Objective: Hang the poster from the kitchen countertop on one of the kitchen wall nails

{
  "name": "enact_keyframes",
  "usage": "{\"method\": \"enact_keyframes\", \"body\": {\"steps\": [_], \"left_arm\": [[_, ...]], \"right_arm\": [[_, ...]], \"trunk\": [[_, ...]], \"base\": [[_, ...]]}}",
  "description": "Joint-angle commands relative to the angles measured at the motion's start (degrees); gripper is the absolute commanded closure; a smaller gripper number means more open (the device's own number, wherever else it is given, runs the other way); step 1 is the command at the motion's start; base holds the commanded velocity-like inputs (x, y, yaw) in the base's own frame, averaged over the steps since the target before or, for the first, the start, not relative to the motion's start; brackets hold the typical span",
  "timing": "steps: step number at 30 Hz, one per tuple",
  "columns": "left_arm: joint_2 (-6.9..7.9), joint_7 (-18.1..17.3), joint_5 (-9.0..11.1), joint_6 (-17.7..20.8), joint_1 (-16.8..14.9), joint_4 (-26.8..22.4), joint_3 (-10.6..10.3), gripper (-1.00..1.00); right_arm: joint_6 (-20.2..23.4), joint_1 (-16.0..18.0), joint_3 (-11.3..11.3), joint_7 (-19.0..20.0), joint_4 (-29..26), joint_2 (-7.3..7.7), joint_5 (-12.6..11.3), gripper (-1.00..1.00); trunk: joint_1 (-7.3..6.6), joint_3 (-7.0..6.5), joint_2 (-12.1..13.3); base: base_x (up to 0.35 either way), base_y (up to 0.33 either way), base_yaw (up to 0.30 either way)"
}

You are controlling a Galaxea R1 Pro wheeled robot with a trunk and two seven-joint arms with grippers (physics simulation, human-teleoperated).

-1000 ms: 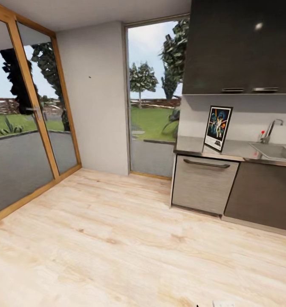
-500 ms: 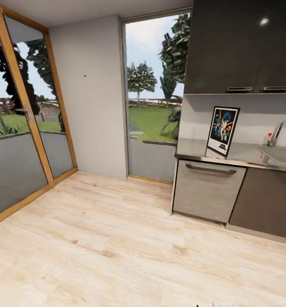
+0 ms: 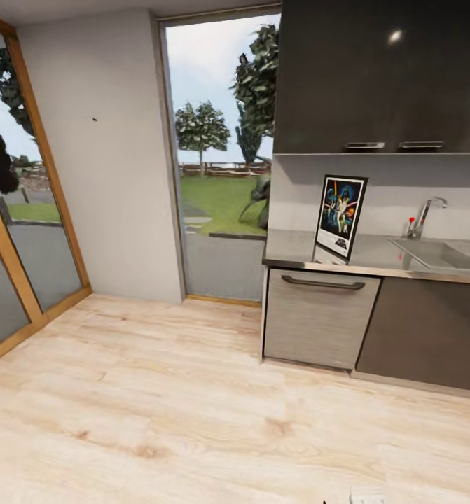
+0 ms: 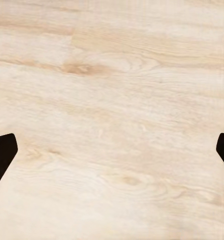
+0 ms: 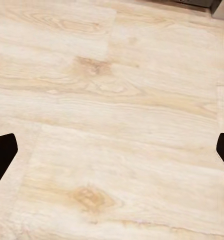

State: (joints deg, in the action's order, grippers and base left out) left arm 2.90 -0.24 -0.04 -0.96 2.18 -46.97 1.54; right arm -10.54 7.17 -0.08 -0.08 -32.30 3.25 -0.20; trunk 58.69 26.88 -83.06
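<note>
The poster [image 3: 340, 215], black-framed with blue-black artwork, stands upright on the grey kitchen countertop [image 3: 291, 252], leaning near the back wall left of the sink. A wall nail [image 3: 94, 119] is a dark speck high on the pale plaster wall at the left. In the left wrist view my left gripper [image 4: 112, 155] is open, its dark fingertips [image 4: 1, 155] wide apart over bare wooden floor. My right gripper [image 5: 112, 155] is open in the same way, fingertips [image 5: 1, 155] spread above the floor planks. Both hang far from the poster.
A steel sink [image 3: 438, 253] with a tap [image 3: 425, 213] is set into the counter at the right. Dark upper cabinets [image 3: 382, 77] hang above it. A tall window [image 3: 217, 154] and a wood-framed glass door [image 3: 24, 231] flank the nail wall. Light wooden floor [image 3: 192, 406] lies between me and the counter.
The whole head view has shifted: the nail wall, window and counter now sit further left, so the camera has moved. The poster stands as before on the counter.
</note>
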Motion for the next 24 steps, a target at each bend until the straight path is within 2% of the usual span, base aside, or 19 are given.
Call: {"method": "enact_keyframes", "body": {"steps": [1, 11, 24], "left_arm": [[0.00, -0.03, 0.01, -0.10, 0.02, -0.06, 0.04, -1.00], [0.00, -0.03, -0.03, -0.10, 0.02, -0.06, 0.04, -1.00], [0.00, -0.03, -0.05, -0.10, 0.02, -0.06, 0.04, -1.00]], "right_arm": [[-0.18, 0.03, -0.01, -0.01, 0.04, 0.00, 0.00, -1.00], [-0.18, 0.03, 0.03, -0.01, 0.12, 0.00, -0.06, -1.00], [-0.26, 0.03, 0.08, -0.01, 0.13, 0.00, -0.08, -1.00]], "trunk": [[0.04, 0.05, -0.02], [0.04, 0.05, -0.02], [0.04, 0.05, -0.02]], "base": [[0.334, -0.089, -0.067], [0.327, -0.132, -0.020], [0.263, -0.241, -0.001]]}}
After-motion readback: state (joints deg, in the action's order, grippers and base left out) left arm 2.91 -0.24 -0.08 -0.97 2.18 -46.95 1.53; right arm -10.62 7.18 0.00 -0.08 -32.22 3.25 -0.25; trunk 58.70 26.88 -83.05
